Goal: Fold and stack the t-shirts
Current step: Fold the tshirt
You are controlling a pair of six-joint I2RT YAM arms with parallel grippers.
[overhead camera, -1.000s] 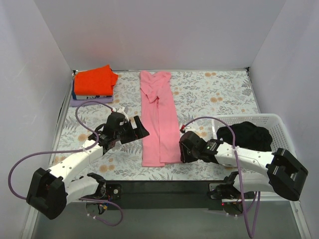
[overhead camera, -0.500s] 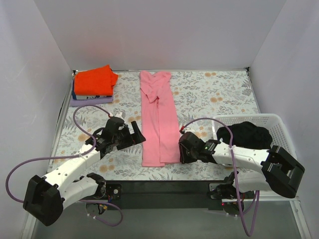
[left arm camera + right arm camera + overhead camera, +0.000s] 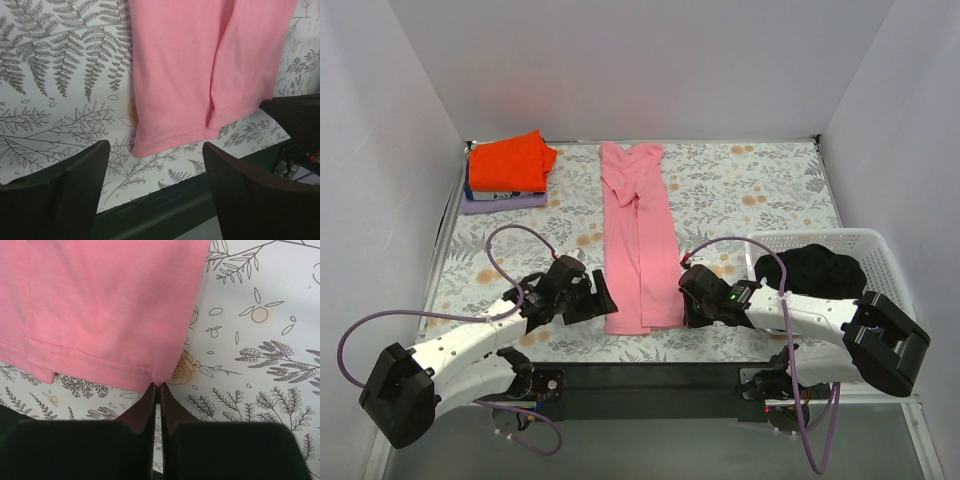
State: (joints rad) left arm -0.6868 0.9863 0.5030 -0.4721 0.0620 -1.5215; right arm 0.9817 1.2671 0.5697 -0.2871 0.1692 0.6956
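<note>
A light pink t-shirt (image 3: 638,235), folded lengthwise into a long strip, lies in the middle of the table. Its hem shows in the left wrist view (image 3: 200,75) and the right wrist view (image 3: 100,305). My right gripper (image 3: 684,312) is shut on the hem's near right corner (image 3: 159,385). My left gripper (image 3: 605,305) is open and empty, just left of the hem's near left corner, its fingers (image 3: 65,190) spread above the floral cloth. A folded orange-red t-shirt (image 3: 510,160) tops a stack at the back left.
A white mesh basket (image 3: 865,265) at the right holds a dark garment (image 3: 812,270). The stack's lower items (image 3: 500,198) are blue and lilac. A black strip (image 3: 650,375) runs along the table's near edge. White walls enclose the floral cloth (image 3: 760,190).
My left gripper has moved down and closer to the table's near edge, toward the near left corner of the pink t-shirt. My right gripper has stayed at the near right corner.
</note>
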